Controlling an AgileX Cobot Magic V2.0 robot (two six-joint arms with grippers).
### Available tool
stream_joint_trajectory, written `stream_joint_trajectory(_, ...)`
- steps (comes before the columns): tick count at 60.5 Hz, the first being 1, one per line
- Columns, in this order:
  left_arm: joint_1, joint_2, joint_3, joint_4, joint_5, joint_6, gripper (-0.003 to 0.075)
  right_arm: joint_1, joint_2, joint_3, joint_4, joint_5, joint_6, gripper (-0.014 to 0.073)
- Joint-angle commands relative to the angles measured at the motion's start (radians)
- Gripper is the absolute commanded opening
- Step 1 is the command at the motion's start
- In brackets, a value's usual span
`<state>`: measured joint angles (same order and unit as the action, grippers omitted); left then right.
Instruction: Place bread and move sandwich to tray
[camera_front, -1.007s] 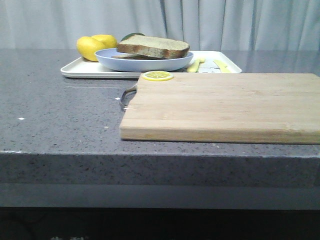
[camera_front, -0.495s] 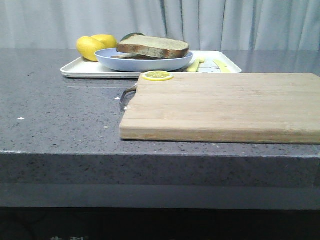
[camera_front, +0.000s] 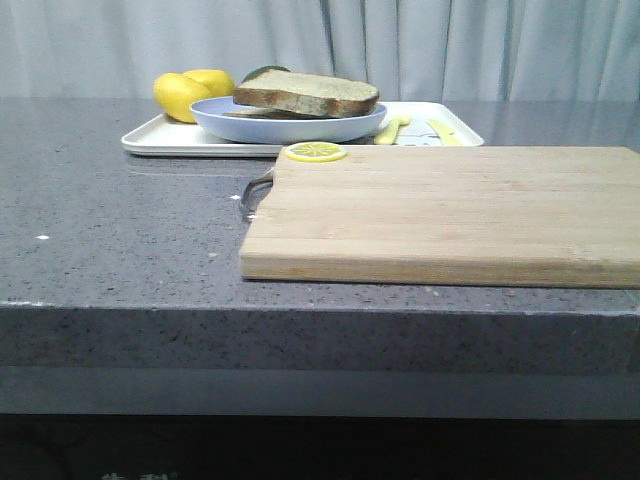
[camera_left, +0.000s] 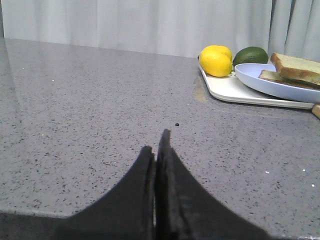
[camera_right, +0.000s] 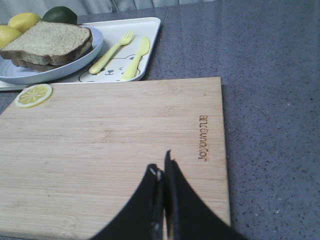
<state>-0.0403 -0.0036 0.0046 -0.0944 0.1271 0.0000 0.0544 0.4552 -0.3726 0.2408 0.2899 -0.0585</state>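
Both jaws pressed closed, holding nothing. Thick tan brown-crusted bread slice (camera_front: 308, 92) on round pale blue plate (camera_front: 287, 125), white rectangular tray (camera_front: 170, 140), bench's 12 o'clock edge; wooden cutting board (camera_front: 445, 212) adjoining.

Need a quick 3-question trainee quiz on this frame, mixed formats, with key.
1. True or false: the blue plate sits on the wooden cutting board.
2. Multiple choice: where is the lemon slice? A) on the tray B) on a far corner of the cutting board C) on the plate
3. Fill in: the left tool and right tool are both ____ and hold nothing.

Key: 1. False; the plate is on the tray, with the bread on it. 2. B. 3. shut
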Motion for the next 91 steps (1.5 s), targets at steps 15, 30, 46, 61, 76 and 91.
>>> stream_joint_trajectory(15, 0.002, -0.023, 0.0, -0.009, -0.09, 0.0, -0.002, 0.006, -0.158, 0.162, -0.091, -0.273, 0.001, -0.0059)
stream_joint_trajectory(30, 0.002, -0.023, 0.0, -0.009, -0.09, 0.0, -0.002, 0.006, -0.403, 0.323, -0.041, -0.194, 0.001, -0.0059)
stream_joint_trajectory(46, 0.002, -0.021, 0.0, -0.009, -0.09, 0.0, -0.002, 0.006, -0.483, 0.397, -0.018, -0.154, 0.001, -0.0059)
stream_joint_trajectory(61, 0.002, -0.021, 0.0, -0.009, -0.09, 0.0, -0.002, 0.006, -0.483, 0.397, -0.018, -0.154, 0.001, -0.0059)
stream_joint_trajectory(76, 0.002, -0.021, 0.0, -0.009, -0.09, 0.0, -0.002, 0.006, -0.483, 0.397, -0.018, -0.154, 0.001, -0.0059)
stream_joint_trajectory(91, 0.002, -0.021, 0.0, -0.009, -0.09, 0.0, -0.002, 0.006, -0.483, 0.397, -0.018, -0.154, 0.001, -0.0059)
